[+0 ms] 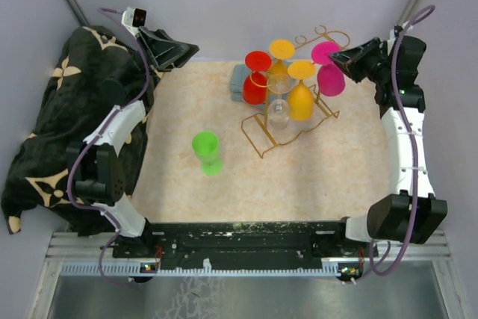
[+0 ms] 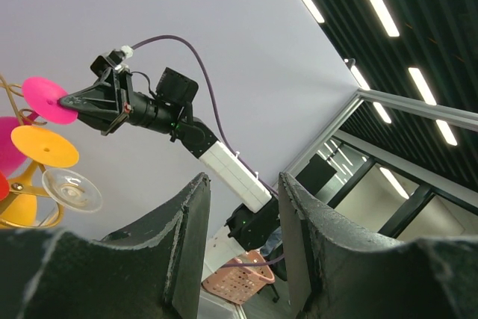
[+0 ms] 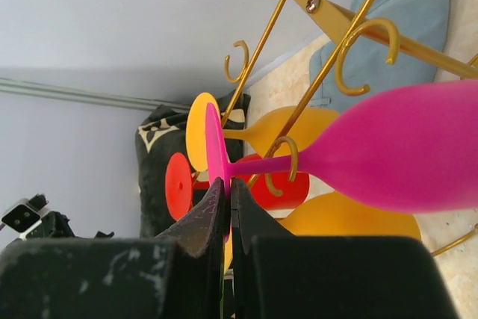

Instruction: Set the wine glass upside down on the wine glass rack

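Grips with the right hand [image 3: 226,192] the thin edge of the foot of the pink wine glass [image 3: 403,155], fingers pressed together on it from both sides. Holds this glass at the far right end of the gold wire rack [image 3: 336,16], foot towards the hand, bowl lower and tilted away from it. Stem just beside one of the curled ends of a top rail. Cannot tell whether resting on that rail or only carried by the hand. Already hanging on the same rack, foot up and bowl down: a red glass [image 1: 255,91], two orange glasses [image 1: 301,101] and a clear glass [image 1: 278,113]. Behind the rack, partly hidden by the red glass, a folded blue cloth [image 1: 237,80]. On the beige bench [image 1: 172,184], well apart from the rack on its left side, a green glass [image 1: 207,151], alone and touched by no hand. Holds the left hand [image 2: 239,237] raised at the far left corner, near a black blanket [image 1: 45,125] with a pale flower pattern. Fingers of that hand apart, empty, touching no glass.
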You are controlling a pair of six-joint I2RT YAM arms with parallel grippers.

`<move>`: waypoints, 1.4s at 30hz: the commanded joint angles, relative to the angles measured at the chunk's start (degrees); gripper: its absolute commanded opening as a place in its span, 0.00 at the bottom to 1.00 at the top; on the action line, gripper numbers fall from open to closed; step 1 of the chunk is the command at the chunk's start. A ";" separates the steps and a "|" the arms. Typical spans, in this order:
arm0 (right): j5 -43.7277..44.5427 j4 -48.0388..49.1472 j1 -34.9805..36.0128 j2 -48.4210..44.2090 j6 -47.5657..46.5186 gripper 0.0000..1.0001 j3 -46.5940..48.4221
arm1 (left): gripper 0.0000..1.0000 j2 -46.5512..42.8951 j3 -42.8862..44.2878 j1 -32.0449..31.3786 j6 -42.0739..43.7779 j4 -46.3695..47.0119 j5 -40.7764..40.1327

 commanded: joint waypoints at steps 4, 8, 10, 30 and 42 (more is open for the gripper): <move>-1.21 7.12 -0.57 1.04 1.12 0.00 -1.45 | 0.48 -1.69 0.12 0.34 1.16 7.00 0.60; -2.02 8.81 -0.54 1.78 1.65 0.00 -2.13 | 0.48 -1.89 0.17 0.34 1.37 6.56 0.79; -2.44 9.71 -0.54 2.29 2.29 0.00 -2.65 | 0.48 -1.95 0.21 0.34 1.60 6.27 0.83; -0.38 5.32 -0.54 -0.07 -1.12 0.43 -0.98 | 0.48 -2.31 0.31 0.34 1.93 6.01 1.23; 1.43 2.98 -0.58 -1.20 -3.38 0.43 1.24 | 0.48 -2.23 -0.23 0.33 1.49 7.02 1.07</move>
